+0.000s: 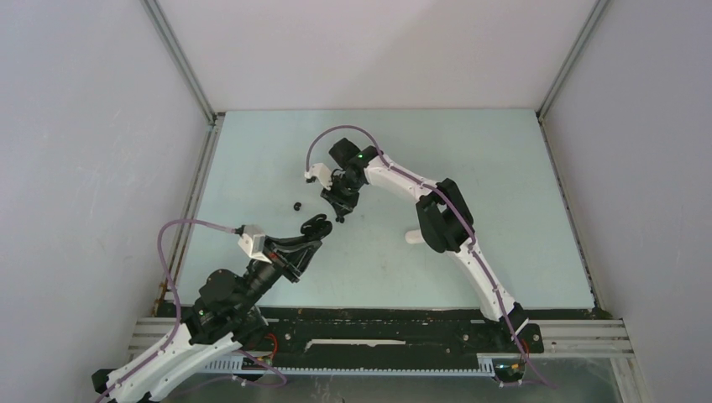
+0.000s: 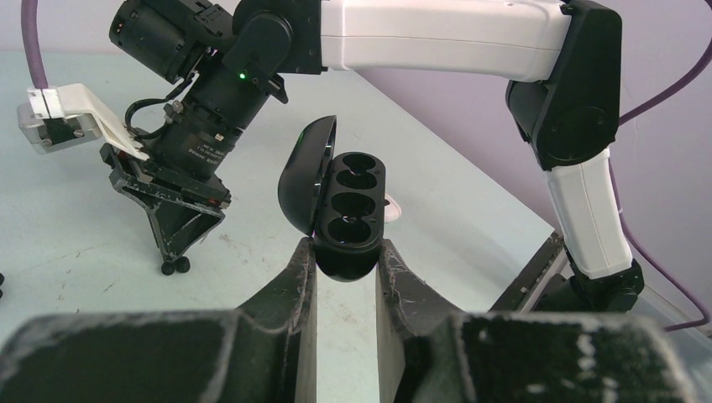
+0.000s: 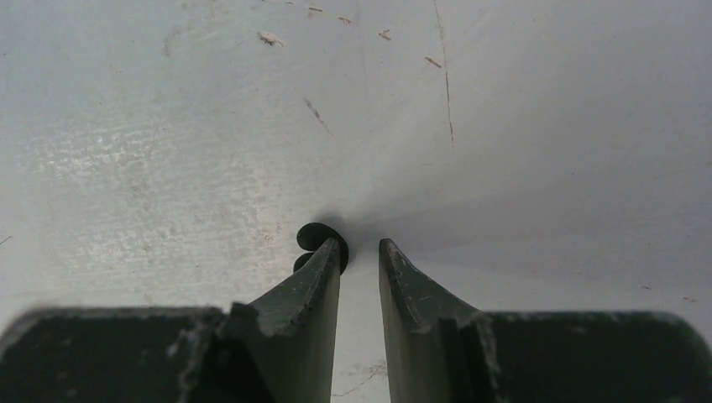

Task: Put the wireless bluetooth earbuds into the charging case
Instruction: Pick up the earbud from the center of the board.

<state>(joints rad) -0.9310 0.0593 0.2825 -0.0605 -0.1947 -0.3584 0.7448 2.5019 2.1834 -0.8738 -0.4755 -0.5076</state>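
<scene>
From above: gripping the black charging case (image 1: 316,225) with the left fingers (image 1: 306,242), a little to 9 o'clock of the middle of the pale table (image 1: 504,168). Pointing down at the table with the right fingers (image 1: 340,206), at 1 o'clock from the case and apart from it; too small here to tell whether parted or closed. Right at those tips, a black earbud (image 1: 340,219); at 9 o'clock from them, lying loose on the table, a second black earbud (image 1: 296,205). At 4 o'clock, under the right arm (image 1: 441,218), a small white item (image 1: 413,238), kind unclear. From the left wrist: clamped tight from both sides on the lower end of the black charging case (image 2: 346,248) with the left fingers (image 2: 295,281), lid (image 2: 304,172) swung open toward 9 o'clock, wells dark and hollow. At 9 o'clock from the case, tipped down onto the table with the right fingers (image 2: 180,231), the black earbud (image 2: 174,267) at their tips. From the right wrist: parted by a narrow gap at the right fingers (image 3: 323,281), only bare table (image 3: 504,126) showing between. At 10 o'clock off the tip of the finger on the picture's left, against its outer side, the black earbud (image 3: 315,238), partly hidden behind that tip and not in the gap.
</scene>
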